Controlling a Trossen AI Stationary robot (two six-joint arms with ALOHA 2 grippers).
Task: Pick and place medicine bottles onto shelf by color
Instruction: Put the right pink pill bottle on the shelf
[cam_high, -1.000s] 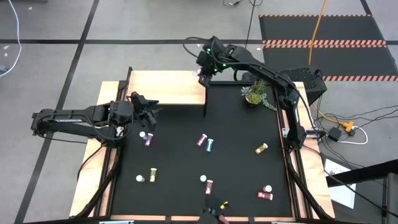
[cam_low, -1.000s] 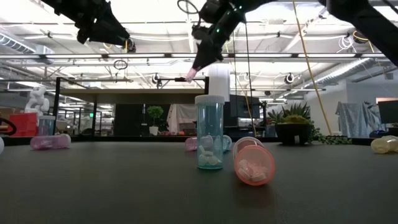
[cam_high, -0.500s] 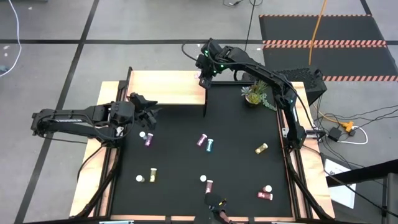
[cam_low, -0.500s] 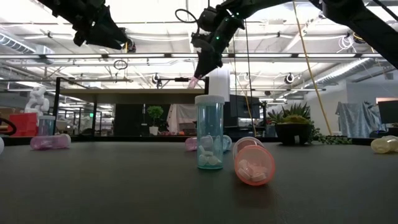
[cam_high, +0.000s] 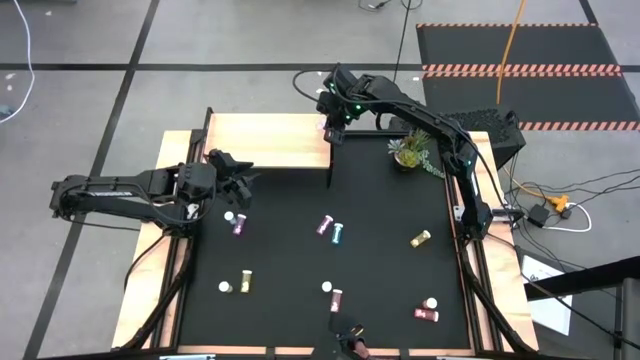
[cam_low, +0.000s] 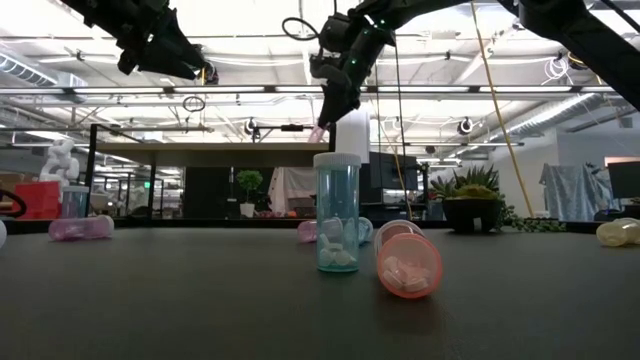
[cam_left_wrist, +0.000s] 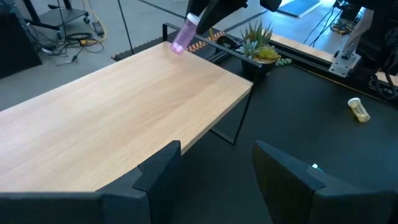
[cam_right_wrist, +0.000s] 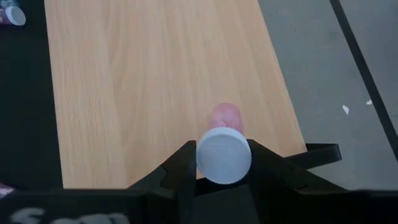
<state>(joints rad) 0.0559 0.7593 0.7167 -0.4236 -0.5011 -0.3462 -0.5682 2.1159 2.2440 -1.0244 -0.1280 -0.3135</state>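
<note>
Pink bottle clamped between right gripper jaws, seemingly above shelf.

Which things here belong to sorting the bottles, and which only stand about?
For the job:
- pink bottle held in the right tool
- shelf
- bottles lying on the table

Only standing about:
- potted plant
- left tool, open, waiting beside the shelf

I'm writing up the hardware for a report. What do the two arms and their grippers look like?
Both arms are dark, almost black, jointed and slim. The left gripper has two chunky, angular matte black fingers. The right gripper has the same black, angular fingers. A small green light glows on the right arm's wrist housing, and a thin black cable loops beside it. No other markings are legible.
</note>
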